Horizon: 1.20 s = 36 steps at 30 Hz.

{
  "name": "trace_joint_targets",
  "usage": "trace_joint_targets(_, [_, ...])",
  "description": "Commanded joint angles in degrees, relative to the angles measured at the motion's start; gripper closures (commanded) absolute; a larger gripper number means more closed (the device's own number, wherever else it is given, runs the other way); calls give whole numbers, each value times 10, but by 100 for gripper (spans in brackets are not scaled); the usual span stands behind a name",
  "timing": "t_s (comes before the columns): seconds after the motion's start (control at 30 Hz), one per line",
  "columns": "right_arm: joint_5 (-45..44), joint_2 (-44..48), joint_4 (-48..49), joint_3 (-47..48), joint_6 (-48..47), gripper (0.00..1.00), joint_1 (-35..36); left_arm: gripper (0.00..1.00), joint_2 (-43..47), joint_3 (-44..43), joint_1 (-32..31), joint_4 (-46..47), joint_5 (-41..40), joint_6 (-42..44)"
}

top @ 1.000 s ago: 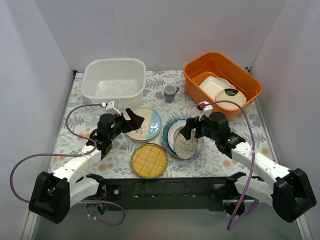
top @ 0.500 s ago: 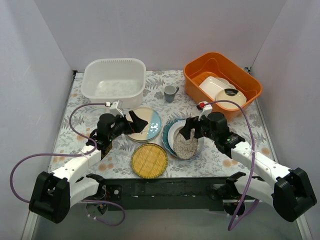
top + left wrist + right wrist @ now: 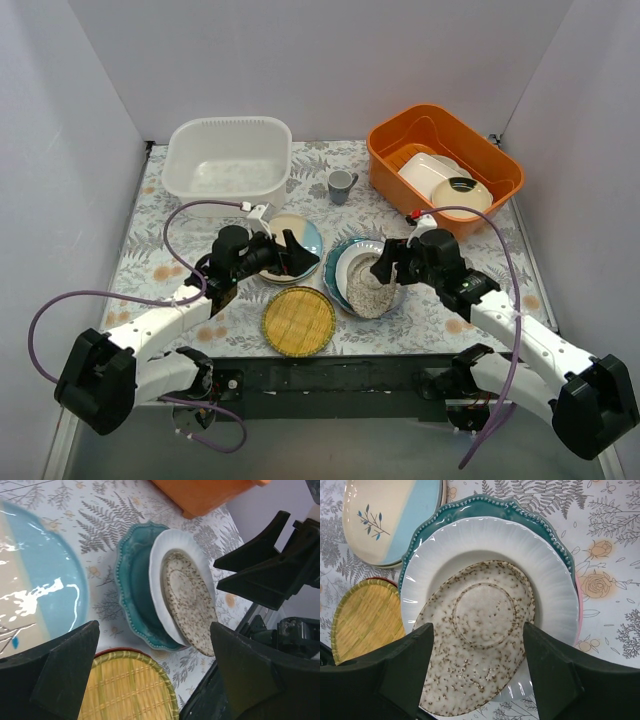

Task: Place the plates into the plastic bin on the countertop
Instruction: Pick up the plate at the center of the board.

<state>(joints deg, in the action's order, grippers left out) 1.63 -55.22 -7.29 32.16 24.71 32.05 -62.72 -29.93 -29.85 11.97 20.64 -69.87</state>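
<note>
Since a second ago the left gripper (image 3: 295, 255) has slid rightward across the cream-and-blue plate (image 3: 303, 231) toward the teal plate (image 3: 333, 263). The right gripper (image 3: 385, 268) has eased a little nearer over that teal plate's stack.

Both pincers stand spread, with nothing between their fingers. The left one hangs just left of the teal plate, above the right part of the cream-and-blue plate; its wrist view looks between its fingers at the teal plate's scalloped rim. The right one hangs over the teal plate's right side, its fingers straddling the speckled plate (image 3: 475, 645) from above; whether they touch it I cannot tell.

On the teal plate sits a white ribbed plate (image 3: 485, 542), and on that the speckled plate lies, overhanging the near edge. A pink sliver (image 3: 579, 622) shows under the teal plate's right rim. The yellow woven plate (image 3: 298, 320) lies just near-left of the teal plate, a red rim (image 3: 116, 653) peeping from beneath it.

All these rest on the countertop (image 3: 160, 250). The plastic bin (image 3: 185, 150) stands well apart, far-left of the teal plate. The grey cup (image 3: 341, 185) stands beyond the teal plate, and the orange bin (image 3: 400, 140) far-right of it.
</note>
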Motion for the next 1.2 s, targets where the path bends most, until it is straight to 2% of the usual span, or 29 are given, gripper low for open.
trace_joint_targets(0.0, [1,36,-39,-2,35,28,-19,8,-8,-36,-44,-3,-5,10])
trace_joint_targets(0.2, [56,51,-51,-31,50,40,-55,8,-41,-65,-105,-4,-27,13])
trace_joint_targets(0.5, [151,43,3,-109,86,47,-80,9,-97,-115,-183,-20,-104,31])
trace_joint_targets(1.17, [189,59,61,-191,128,55,-98,8,-183,-126,-207,-21,-139,27])
